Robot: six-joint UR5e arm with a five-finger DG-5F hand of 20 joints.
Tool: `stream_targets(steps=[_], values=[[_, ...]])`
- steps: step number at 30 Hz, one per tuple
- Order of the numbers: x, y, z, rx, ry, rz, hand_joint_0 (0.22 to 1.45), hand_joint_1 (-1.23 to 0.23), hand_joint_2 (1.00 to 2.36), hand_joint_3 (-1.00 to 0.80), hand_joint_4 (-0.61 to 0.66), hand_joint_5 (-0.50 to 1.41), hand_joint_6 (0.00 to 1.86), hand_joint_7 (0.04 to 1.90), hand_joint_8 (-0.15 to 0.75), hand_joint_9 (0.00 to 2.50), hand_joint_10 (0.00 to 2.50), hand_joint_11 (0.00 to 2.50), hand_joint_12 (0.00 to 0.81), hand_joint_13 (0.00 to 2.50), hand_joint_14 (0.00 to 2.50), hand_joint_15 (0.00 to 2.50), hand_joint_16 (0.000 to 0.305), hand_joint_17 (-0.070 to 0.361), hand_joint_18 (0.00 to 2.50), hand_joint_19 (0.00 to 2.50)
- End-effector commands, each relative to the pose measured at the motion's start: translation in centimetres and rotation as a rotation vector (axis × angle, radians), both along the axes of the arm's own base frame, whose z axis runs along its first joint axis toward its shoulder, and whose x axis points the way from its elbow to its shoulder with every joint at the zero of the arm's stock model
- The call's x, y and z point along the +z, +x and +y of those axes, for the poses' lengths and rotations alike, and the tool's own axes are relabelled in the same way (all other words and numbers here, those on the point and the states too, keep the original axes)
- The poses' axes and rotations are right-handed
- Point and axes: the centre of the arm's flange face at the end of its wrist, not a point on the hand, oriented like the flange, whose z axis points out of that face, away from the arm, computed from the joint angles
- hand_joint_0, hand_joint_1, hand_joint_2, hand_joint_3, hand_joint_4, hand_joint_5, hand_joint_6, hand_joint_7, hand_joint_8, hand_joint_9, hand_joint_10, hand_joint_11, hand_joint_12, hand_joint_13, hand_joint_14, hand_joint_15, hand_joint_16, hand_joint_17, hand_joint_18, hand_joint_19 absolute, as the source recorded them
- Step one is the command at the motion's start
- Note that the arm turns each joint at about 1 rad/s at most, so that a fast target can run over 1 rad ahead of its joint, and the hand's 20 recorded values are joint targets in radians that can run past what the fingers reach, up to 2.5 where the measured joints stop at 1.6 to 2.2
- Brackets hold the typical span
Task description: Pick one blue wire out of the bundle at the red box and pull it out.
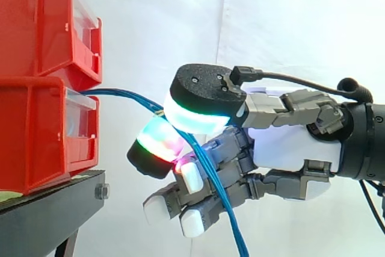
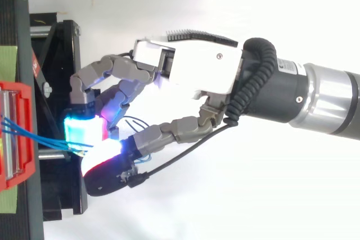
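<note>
From the side, two red bins are stacked at the left on a black stand (image 1: 48, 215), in front of a white curtain (image 1: 271, 22). The blue wires (image 1: 123, 93) come out of the front of the lower bin (image 1: 36, 130) and run to the right, a little downward, into the hand (image 1: 289, 145). The hand comes in from the right at the height of this bin. Two of its fingertips (image 1: 198, 97) are pressed toward each other: a big black pad with a white and green glow on top, and a smaller pad with a green and red glow just under it. The wires pass between these two pads and are pinched there. How many strands are in the pinch, I cannot tell. Behind the pinch the wires go down steeply, across the other fingers, to the bottom edge. These other fingers have white tips, are curled, and lie close together below the pinch. The hand is apart from the bin.

From above, the bin (image 2: 17, 89) is at the left edge on the stand (image 2: 62, 43). The wires (image 2: 50, 139) leave it as a few thin strands that come together toward the right and end at the glowing pads. The hand (image 2: 197, 68) reaches in from the right, with its fingers bent toward the bin. Small loops of wire show between the fingers behind the pads.
</note>
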Motion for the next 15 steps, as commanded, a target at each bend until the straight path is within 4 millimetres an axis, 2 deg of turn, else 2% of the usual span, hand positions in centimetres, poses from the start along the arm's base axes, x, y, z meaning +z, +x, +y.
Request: stream_targets(steps=[1,5,10,15], values=[[0.1,0.0,0.0,0.007,0.002,0.000,0.73,-0.90,1.01,-0.37,0.18,-0.19,0.95,1.11,0.419,0.95,0.02,0.74,0.468,0.89,0.02,0.40,0.060,0.136,0.90,0.44],[1.0,0.1,-0.2,0.007,0.003,-0.009,0.74,-0.91,1.01,-0.41,0.18,-0.19,0.95,1.12,0.422,0.95,0.02,0.75,0.467,0.89,0.01,0.40,0.060,0.136,0.90,0.44],[2.0,-0.4,-0.2,0.008,-0.002,0.014,0.77,-0.91,1.00,-0.45,0.26,-0.21,0.95,1.07,0.409,0.88,0.02,0.73,0.465,0.89,0.01,0.41,0.060,0.136,0.90,0.43],[2.0,-0.5,-0.2,0.009,0.002,0.025,0.64,-0.87,1.00,-0.49,0.29,-0.21,0.93,1.03,0.414,0.87,0.02,0.75,0.474,0.86,0.01,0.42,0.062,0.139,0.89,0.45]])
